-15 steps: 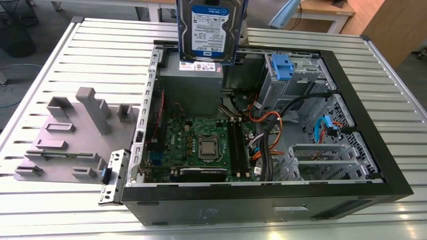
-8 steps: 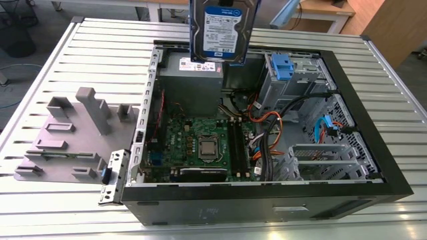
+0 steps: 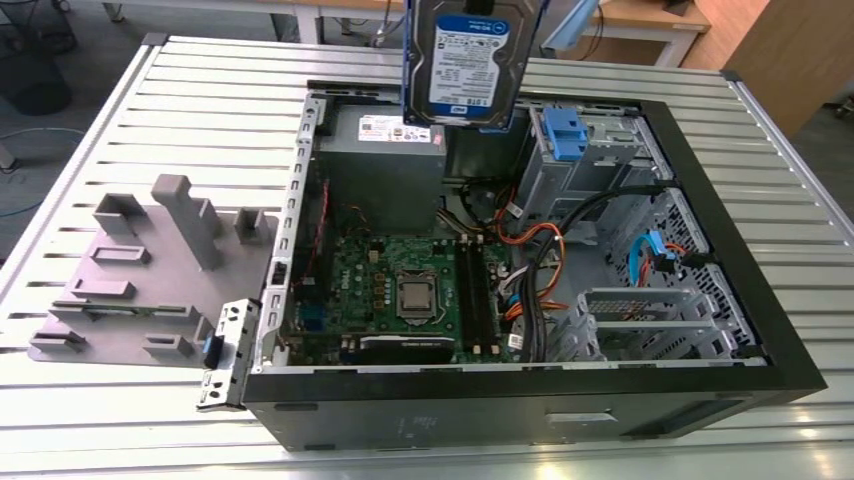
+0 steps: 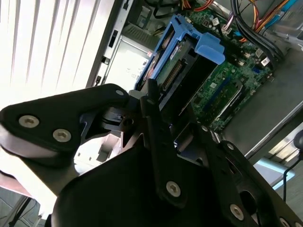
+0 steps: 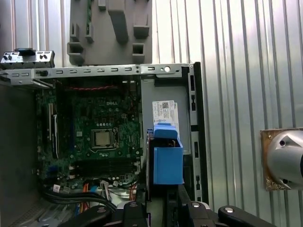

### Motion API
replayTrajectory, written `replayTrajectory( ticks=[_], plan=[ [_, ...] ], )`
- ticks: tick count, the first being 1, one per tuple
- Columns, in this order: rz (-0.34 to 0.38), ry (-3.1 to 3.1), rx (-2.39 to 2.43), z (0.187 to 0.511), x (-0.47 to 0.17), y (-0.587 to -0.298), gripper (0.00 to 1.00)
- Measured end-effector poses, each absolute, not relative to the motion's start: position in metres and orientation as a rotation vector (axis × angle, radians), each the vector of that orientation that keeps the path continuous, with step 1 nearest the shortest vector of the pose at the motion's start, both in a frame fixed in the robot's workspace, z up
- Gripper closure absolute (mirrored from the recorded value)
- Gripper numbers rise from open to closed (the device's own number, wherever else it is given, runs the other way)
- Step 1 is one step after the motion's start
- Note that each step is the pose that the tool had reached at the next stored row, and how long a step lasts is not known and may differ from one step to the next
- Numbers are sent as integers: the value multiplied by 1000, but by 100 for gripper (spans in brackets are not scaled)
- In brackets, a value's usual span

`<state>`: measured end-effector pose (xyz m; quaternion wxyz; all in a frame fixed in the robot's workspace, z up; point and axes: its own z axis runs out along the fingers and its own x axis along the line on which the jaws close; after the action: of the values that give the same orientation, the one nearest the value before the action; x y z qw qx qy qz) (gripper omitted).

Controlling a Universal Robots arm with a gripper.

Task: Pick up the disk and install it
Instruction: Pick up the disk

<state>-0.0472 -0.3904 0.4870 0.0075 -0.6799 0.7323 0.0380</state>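
While you scan from the near wall of the open case point(image 3: 534, 405), note the motherboard point(image 3: 400, 285) lying low, with free room above it. Farther in, cables point(image 3: 561, 250) crowd the exterior view's right, beside the upright drive bay point(image 3: 587, 165). Above the far rim, over the grey box point(image 3: 387, 150), your gripper point(image 5: 163, 201) clamps the disk point(image 3: 467, 60) on end, probably held high to clear the case walls.

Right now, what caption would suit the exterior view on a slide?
Held upright, the disk hangs over the open computer case, label facing the camera.
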Motion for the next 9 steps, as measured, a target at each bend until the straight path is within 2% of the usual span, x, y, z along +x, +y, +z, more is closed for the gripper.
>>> replayTrajectory(
  ticks=[9],
  plan=[
    [119, 2290, -2126, 487, -25, -390, 65]
  ],
)
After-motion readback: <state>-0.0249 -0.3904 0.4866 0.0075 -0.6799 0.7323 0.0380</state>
